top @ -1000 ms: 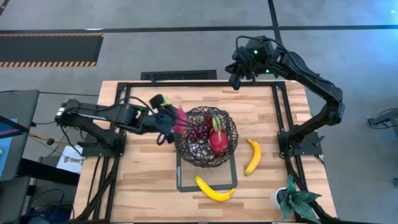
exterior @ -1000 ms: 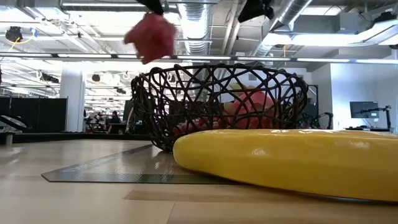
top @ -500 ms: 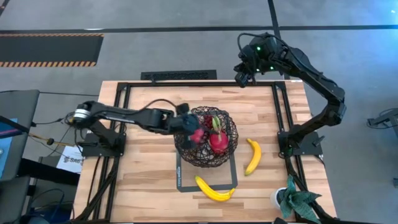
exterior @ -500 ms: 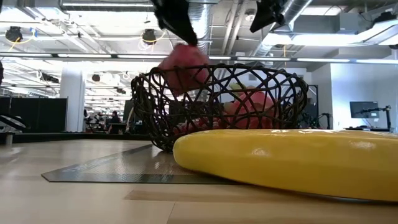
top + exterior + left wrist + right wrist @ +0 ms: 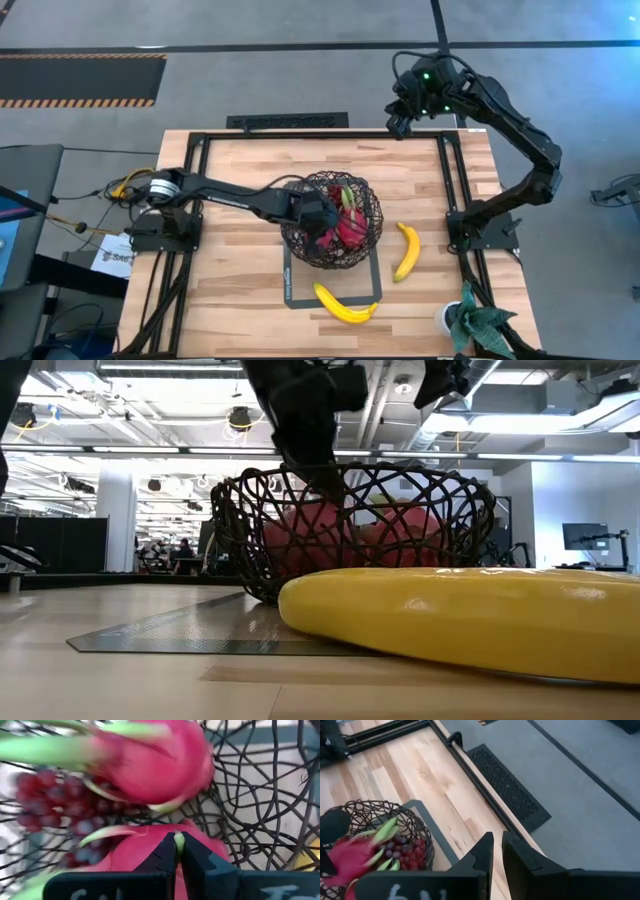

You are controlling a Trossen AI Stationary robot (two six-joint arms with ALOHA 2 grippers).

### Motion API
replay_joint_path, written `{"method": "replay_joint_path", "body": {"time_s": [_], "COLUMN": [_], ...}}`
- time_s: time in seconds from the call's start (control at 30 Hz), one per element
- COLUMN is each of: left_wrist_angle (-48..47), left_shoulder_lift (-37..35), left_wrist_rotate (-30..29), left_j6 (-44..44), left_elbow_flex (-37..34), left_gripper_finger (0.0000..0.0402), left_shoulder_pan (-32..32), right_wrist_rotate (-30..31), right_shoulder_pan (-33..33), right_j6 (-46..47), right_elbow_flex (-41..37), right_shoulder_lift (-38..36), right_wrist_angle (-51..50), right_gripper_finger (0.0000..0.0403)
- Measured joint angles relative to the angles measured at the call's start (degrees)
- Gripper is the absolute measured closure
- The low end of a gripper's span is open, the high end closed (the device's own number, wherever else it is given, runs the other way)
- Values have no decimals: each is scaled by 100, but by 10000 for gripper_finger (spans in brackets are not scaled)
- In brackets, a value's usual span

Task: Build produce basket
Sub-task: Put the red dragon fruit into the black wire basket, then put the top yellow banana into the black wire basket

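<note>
The dark wire basket stands on a grey mat mid-table. Inside it lie one pink-red dragon fruit and dark red grapes. My left gripper reaches down into the basket, shut on a second dragon fruit. Two yellow bananas lie on the table, one right of the basket and one near it. My right gripper hangs shut above the table's far edge. My left gripper pinches a green scale tip of the dragon fruit between its two fingers, coming from above and from the table's left, slanting down. The fruit sits low inside the basket, next to the other dragon fruit and the grapes; what it rests on is hidden.
A potted green plant stands at the table's near right corner. A black metal frame runs along the table's edges. The right arm's base stands at the table's right side. Bare wood lies left of the basket.
My left gripper carried the dragon fruit from above the table left of the basket, rightward over the rim and down into the basket, staying shut on it. The fruit now sits low beside the other dragon fruit. My right gripper drifted slightly toward the right.
</note>
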Motion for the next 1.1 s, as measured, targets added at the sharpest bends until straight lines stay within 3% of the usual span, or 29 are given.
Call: {"method": "replay_joint_path", "body": {"time_s": [0.47, 0.73, 0.9, 1.1], "left_wrist_angle": [-231, -935, -1083, -1508], "left_shoulder_lift": [140, 138, 136, -134], "left_wrist_rotate": [17, -117, -153, -595], "left_j6": [-43, 317, 501, 358], "left_elbow_flex": [320, 1009, 1019, 1010], "left_gripper_finger": [395, 344, 309, 284], "left_shoulder_pan": [0, 2, 2, 11], "right_wrist_rotate": [-2, 40, 55, 72], "right_shoulder_pan": [96, 192, 175, 269], "right_j6": [-229, -207, -61, 661], "right_elbow_flex": [0, 7, 271, 843], "right_shoulder_lift": [-24, -24, -24, -28], "right_wrist_angle": [-241, -1037, -1490, -2634], "right_gripper_finger": [344, 344, 344, 344]}}
